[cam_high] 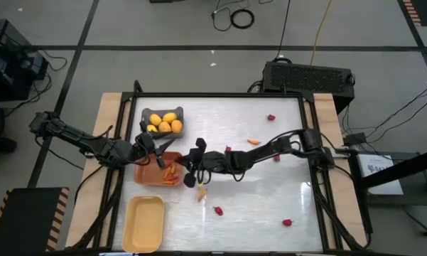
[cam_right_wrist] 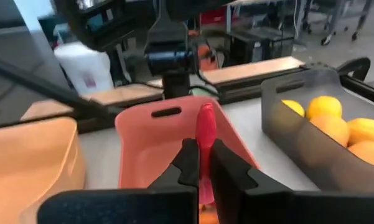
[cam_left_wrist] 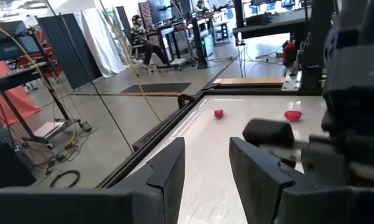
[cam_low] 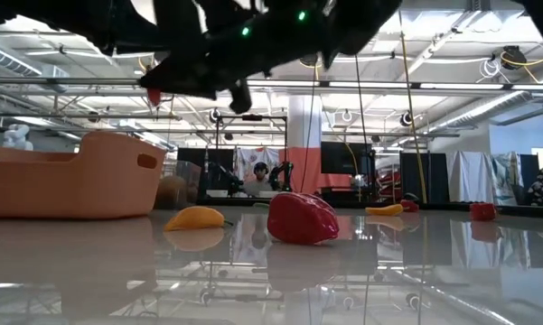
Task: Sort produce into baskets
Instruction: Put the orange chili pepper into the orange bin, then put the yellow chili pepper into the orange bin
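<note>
Bins at the left of the bench [cam_high: 270, 178]: yellow bin [cam_high: 143, 224] nearest the front edge, with nothing seen in it; orange bin [cam_high: 148, 173] in the middle, holding orange and red peppers; grey bin [cam_high: 150, 114] behind, holding yellow and orange fruits. Left tool [cam_high: 155, 148] hovers over the orange bin's far edge, fingers [cam_left_wrist: 168, 171] parted, nothing between them. Right tool [cam_high: 192, 171] hangs just beside the orange bin's right rim, clenched on a thin red-orange piece [cam_right_wrist: 205, 134], which stands upright between the fingers and looks like a red chili pepper; the wrist view shows it poised over the orange bin. Loose stock on the bench, left to right: yellowish piece [cam_high: 202, 193] just in front of the right tool, red pieces [cam_high: 218, 210] [cam_high: 287, 222] toward the front, one orange pepper and red pieces [cam_high: 271, 117] toward the back. Handling, as judged: all pieces are probably light, hard, smooth plastic, not fragile but prone to slip or roll. Long peppers are best taken across the middle, as here; the small reds across the widest part, with the fingers brought low to the glossy top.
</note>
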Robot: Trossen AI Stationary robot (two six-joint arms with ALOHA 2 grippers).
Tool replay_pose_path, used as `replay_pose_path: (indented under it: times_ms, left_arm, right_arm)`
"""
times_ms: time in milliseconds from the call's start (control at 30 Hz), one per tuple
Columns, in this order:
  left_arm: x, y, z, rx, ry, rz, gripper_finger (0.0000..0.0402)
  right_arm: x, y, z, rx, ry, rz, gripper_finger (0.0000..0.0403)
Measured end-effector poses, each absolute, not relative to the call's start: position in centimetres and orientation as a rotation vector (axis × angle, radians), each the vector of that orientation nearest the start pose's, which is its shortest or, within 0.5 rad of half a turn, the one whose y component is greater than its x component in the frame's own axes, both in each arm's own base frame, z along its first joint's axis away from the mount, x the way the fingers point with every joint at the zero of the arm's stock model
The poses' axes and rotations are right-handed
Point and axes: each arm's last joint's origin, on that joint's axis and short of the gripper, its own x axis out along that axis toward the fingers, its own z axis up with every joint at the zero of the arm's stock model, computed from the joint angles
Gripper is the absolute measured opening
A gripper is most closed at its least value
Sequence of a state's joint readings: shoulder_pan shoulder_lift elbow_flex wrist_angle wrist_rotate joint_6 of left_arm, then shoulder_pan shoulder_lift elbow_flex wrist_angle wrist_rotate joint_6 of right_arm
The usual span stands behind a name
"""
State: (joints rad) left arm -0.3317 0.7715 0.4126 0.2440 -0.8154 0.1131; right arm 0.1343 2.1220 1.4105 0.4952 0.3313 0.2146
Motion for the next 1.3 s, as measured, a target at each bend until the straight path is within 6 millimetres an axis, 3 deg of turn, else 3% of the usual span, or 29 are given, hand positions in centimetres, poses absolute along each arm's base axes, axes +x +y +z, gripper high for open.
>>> replay_pose_path:
  times_ms: [233,500,967,1167,1300]
  left_arm:
    - [16.6,-3.4,24.7,0.178,0.127,0.481,0.0134]
    - [16.6,-3.4,24.8,0.199,0.132,0.481,0.0134]
    - [16.6,-3.4,24.8,0.199,0.132,0.481,0.0134]
    - [16.6,-3.4,24.8,0.199,0.132,0.481,0.0134]
    - [16.6,-3.4,24.8,0.199,0.132,0.481,0.0134]
  right_arm:
    - [48.1,5.2,17.1,0.174,0.143,-0.222,0.0013]
    - [48.2,5.1,17.4,0.187,0.095,-0.221,0.0028]
    - [48.3,5.2,17.4,0.19,0.092,-0.186,0.0111]
    - [48.2,5.3,16.9,0.178,0.156,-0.175,0.0133]
    - [47.4,5.2,17.6,0.152,0.283,-0.182,0.0137]
